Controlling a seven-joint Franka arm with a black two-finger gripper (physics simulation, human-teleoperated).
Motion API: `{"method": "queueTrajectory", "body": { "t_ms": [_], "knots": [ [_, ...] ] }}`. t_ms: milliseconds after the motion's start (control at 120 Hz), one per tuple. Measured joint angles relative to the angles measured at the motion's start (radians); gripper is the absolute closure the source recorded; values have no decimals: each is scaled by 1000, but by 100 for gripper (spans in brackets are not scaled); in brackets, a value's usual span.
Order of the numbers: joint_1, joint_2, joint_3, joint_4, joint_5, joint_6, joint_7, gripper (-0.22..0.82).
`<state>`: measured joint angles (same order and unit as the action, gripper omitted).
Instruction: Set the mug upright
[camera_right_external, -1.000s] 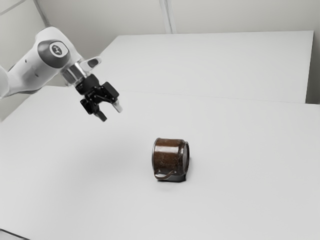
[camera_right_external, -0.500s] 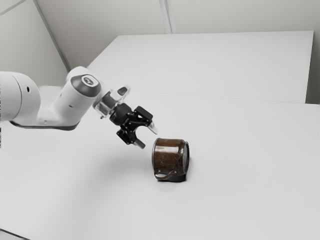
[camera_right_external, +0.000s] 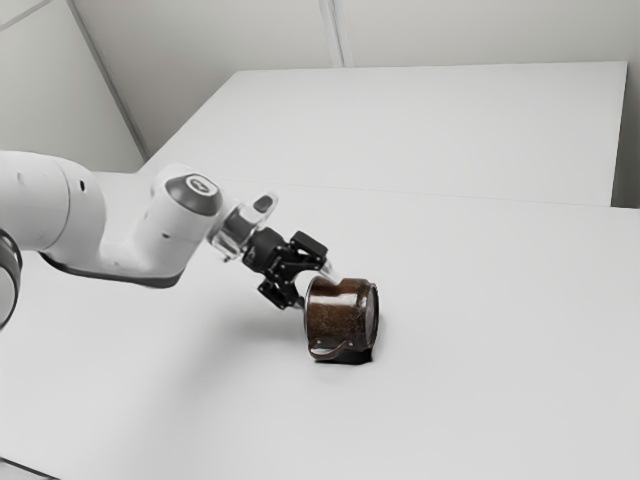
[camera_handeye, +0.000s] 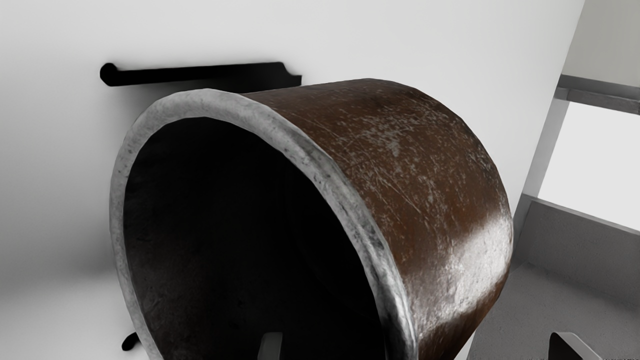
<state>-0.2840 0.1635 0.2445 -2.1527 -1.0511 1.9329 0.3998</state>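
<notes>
Mug (camera_right_external: 340, 315): brown, scratched, glossy, grey-metal rim; lay on its side on the table, mouth toward the arm, handle low on the side. Gripper (camera_right_external: 316, 288): at the rim, fingers wide apart, one at the mouth, one outside the wall, grasping nothing. Table (camera_right_external: 490, 340): smooth, white. Room: pale grey walls (camera_right_external: 480, 32).

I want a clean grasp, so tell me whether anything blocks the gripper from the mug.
Nothing visible stands between the gripper and the mug. The mug lies on its side, and the open jaws straddle its rim: one at the mouth, the other outside the wall.
</notes>
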Motion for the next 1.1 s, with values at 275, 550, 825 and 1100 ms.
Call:
{"method": "queueTrajectory", "body": {
  "t_ms": [275, 550, 825, 1100],
  "knots": [
    [-2, -12, -49, -2, -19, 45, 21, 24],
    [-4, -23, -77, 23, -8, 82, 32, 53],
    [-3, -23, -77, 41, -1, 91, 37, 73],
    [-11, -69, -84, 73, 103, 94, 17, 77]
  ]
}}
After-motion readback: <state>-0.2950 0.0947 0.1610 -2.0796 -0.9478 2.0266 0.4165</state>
